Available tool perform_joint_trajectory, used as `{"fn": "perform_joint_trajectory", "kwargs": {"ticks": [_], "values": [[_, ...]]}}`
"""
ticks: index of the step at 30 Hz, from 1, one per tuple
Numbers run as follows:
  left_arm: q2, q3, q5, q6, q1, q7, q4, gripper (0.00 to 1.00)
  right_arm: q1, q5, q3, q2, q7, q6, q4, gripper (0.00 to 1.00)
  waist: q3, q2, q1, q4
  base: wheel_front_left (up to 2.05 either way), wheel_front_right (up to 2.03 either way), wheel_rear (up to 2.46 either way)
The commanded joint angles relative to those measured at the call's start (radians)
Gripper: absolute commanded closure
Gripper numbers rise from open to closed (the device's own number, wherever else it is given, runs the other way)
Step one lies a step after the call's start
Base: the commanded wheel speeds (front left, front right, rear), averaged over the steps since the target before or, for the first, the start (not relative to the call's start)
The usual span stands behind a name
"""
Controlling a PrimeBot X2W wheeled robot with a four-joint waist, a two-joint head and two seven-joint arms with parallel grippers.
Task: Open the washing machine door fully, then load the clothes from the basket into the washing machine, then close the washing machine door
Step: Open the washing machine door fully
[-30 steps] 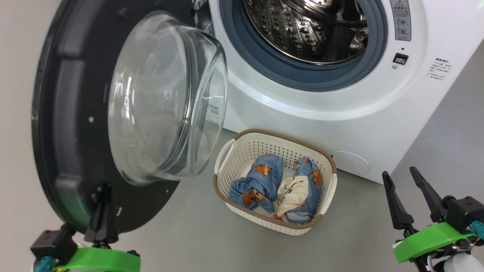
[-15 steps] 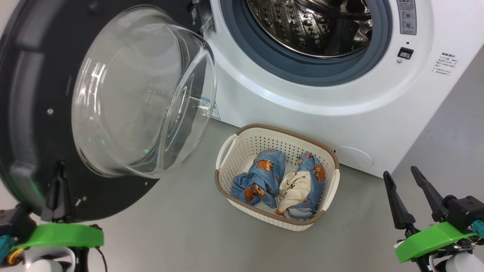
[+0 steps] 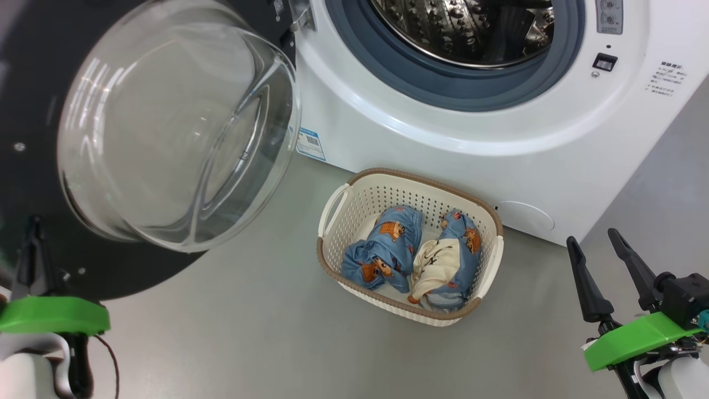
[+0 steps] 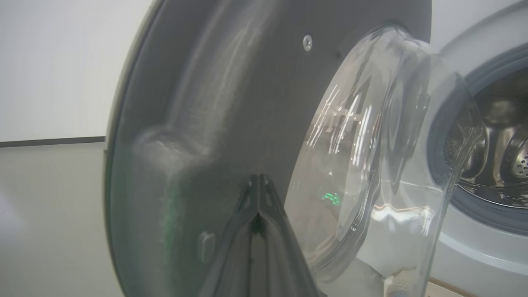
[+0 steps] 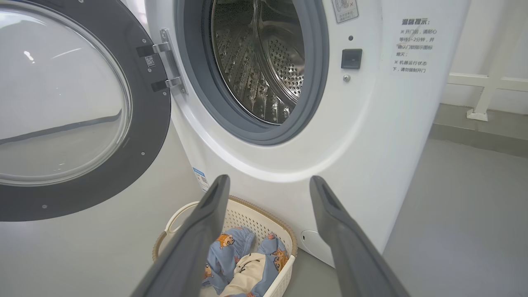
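Left wrist view: my left gripper (image 4: 258, 181) has both fingers pressed flat together, nothing pinched. The tips sit over the dark inner face of the door (image 4: 214, 103), low on its rim; I cannot tell whether they touch it. The glass bowl (image 4: 371, 156) bulges just right of the tips in that view.

Right wrist view: my right gripper (image 5: 269, 178) is spread wide and empty, hanging in the air and aimed at the front of the washing machine (image 5: 371, 136), well apart from it.

Head view: the door is swung wide, hinged on the machine's left side, with the glass bulge facing me. The drum (image 3: 460, 27) is open to view, ringed by the grey-blue seal (image 3: 443, 91). The basket (image 3: 410, 176) stands on the grey floor (image 3: 249, 310) just in front of the machine, below the opening, between my two grippers and nearer the right one. The clothes (image 3: 388, 244) lie inside it as two blue bundles side by side, the right one showing a cream panel. A blue label (image 3: 309, 143) is at the machine's lower left corner.
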Motion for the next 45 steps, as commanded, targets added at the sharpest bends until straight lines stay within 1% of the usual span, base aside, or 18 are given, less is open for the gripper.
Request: {"fn": "perform_joint_trajectory", "kwargs": {"ticks": [1, 5, 14, 25, 28, 38, 45], "values": [[0.062, 0.057, 0.019, 0.012, -0.058, -0.011, 0.002, 1.00, -0.030, -0.009, 0.023, -0.021, -0.012, 0.004, -0.026, 0.00, 0.014, 0.0000, 0.0000, -0.003, 0.00, 0.00, 0.00], [0.080, 0.094, 0.035, 0.016, -0.100, -0.011, 0.046, 1.00, -0.042, -0.010, 0.030, -0.030, -0.012, 0.004, -0.026, 0.00, 0.034, 0.0000, 0.0000, -0.009, 0.00, 0.00, 0.00], [0.116, 0.155, 0.086, 0.008, -0.184, -0.011, 0.119, 1.00, -0.072, -0.013, 0.041, -0.051, -0.012, 0.004, -0.026, 0.00, 0.095, 0.0000, 0.0000, -0.022, 0.00, 0.00, 0.00], [0.155, 0.229, 0.114, 0.002, -0.269, -0.011, 0.201, 1.00, -0.115, -0.018, 0.060, -0.069, -0.012, 0.004, -0.030, 0.00, 0.164, 0.0000, 0.0000, -0.042, 0.00, 0.00, 0.00], [0.158, 0.248, 0.119, -0.001, -0.289, -0.011, 0.215, 1.00, -0.126, -0.020, 0.061, -0.076, -0.012, 0.004, -0.032, 0.00, 0.187, 0.0000, 0.0000, -0.045, 0.00, 0.00, 0.00], [0.167, 0.302, 0.142, 0.009, -0.338, -0.011, 0.268, 1.00, -0.154, -0.025, 0.061, -0.093, -0.012, 0.004, -0.034, 0.00, 0.244, 0.0000, 0.0000, -0.045, 0.00, 0.00, 0.00], [0.180, 0.316, 0.167, 0.007, -0.359, -0.011, 0.297, 1.00, -0.163, -0.024, 0.066, -0.091, -0.012, 0.004, -0.025, 0.00, 0.237, 0.0000, 0.0000, -0.046, 0.00, 0.00, 0.00]]}}
